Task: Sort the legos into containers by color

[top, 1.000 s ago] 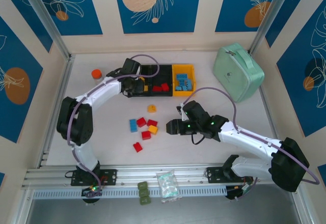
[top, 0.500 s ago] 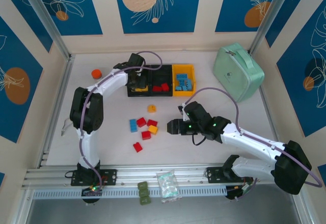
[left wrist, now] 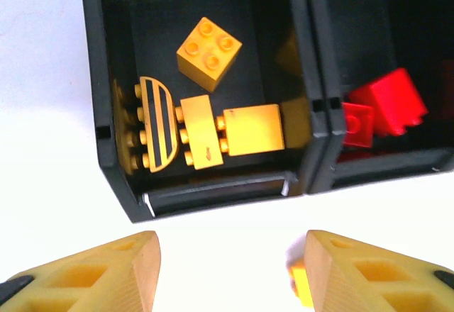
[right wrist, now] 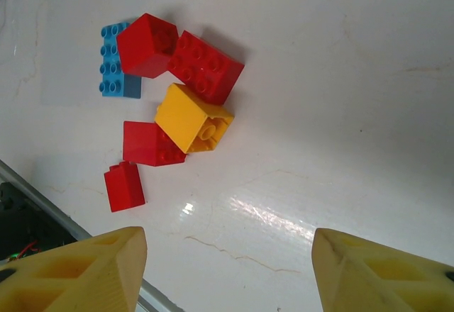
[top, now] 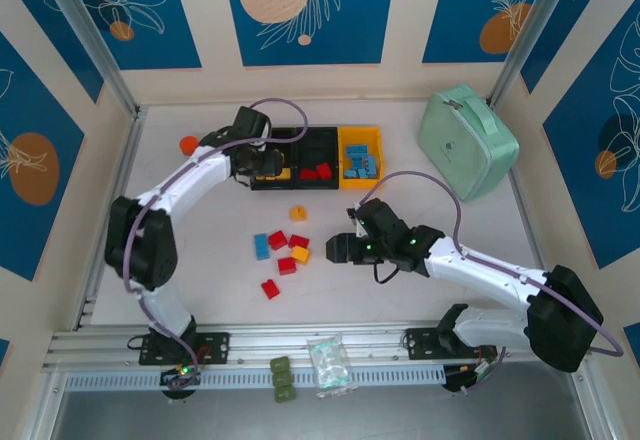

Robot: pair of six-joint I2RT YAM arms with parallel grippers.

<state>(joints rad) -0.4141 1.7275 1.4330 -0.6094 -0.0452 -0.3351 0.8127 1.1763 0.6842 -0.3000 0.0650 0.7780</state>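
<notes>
Three joined containers sit at the back: a left black bin [top: 272, 144] holding yellow legos [left wrist: 209, 51], a middle black bin [top: 322, 143] with red legos [left wrist: 386, 103], and a yellow-orange bin [top: 360, 136] with blue legos [top: 361, 166]. My left gripper [top: 262, 167] hovers at the left bin's near edge, open, nothing between its fingers [left wrist: 135, 269]. A yellow piece [left wrist: 301, 285] peeks out beside its right finger. Loose legos lie mid-table: a blue one [right wrist: 113, 60], several red [right wrist: 206, 66] and a yellow one [right wrist: 191, 118]. Another yellow one [top: 298, 213] lies apart. My right gripper [top: 336, 250] is open just right of the cluster.
A mint-green case [top: 467, 140] stands at the back right and an orange-capped bottle [top: 189, 145] at the back left. Olive-green blocks [top: 281, 378] and a clear bag [top: 330, 365] rest on the front rail [top: 400, 345].
The left arm's elbow swung right, then back left, while its gripper stayed at the left black bin. The right gripper stayed beside the loose legos.
</notes>
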